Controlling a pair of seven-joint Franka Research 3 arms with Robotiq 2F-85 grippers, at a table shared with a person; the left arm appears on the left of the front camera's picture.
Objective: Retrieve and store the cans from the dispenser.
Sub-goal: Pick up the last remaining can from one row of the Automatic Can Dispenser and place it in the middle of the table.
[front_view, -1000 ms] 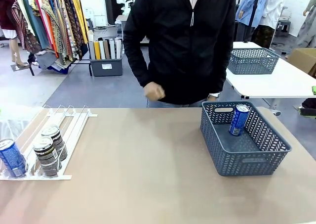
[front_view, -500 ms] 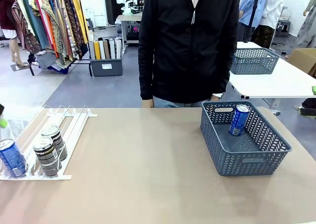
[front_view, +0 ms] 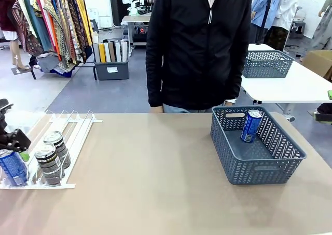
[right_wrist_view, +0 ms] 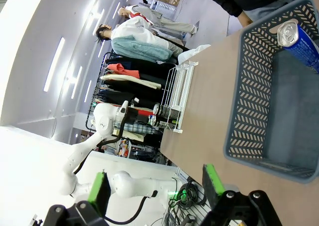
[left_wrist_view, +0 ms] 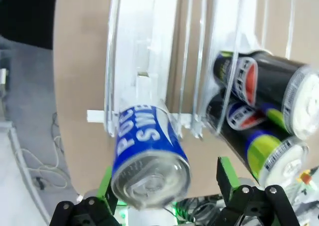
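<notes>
The white dispenser (front_view: 72, 128) lies at the table's left end, with a blue can (front_view: 13, 167) and two dark cans (front_view: 49, 163) at its front stoppers. My left gripper (front_view: 15, 146) hangs open just above the blue can. In the left wrist view the blue can (left_wrist_view: 149, 156) lies between the spread green fingers (left_wrist_view: 105, 178) of the left gripper (left_wrist_view: 164, 186), which are not closed on it. The dark cans (left_wrist_view: 264, 86) lie in the lane beside it. My right gripper (right_wrist_view: 154, 186) stands open and holds nothing, near the basket (right_wrist_view: 259, 101).
A grey-blue perforated basket (front_view: 270, 167) stands at the table's right with one blue can (front_view: 251, 125) leaning inside. A person in a black jacket (front_view: 197, 43) stands at the far edge, arms down. The wide middle of the table is bare.
My left gripper has come in from the left edge and dropped over the blue can at the dispenser's front. The person has drawn the hand back and stands upright.
</notes>
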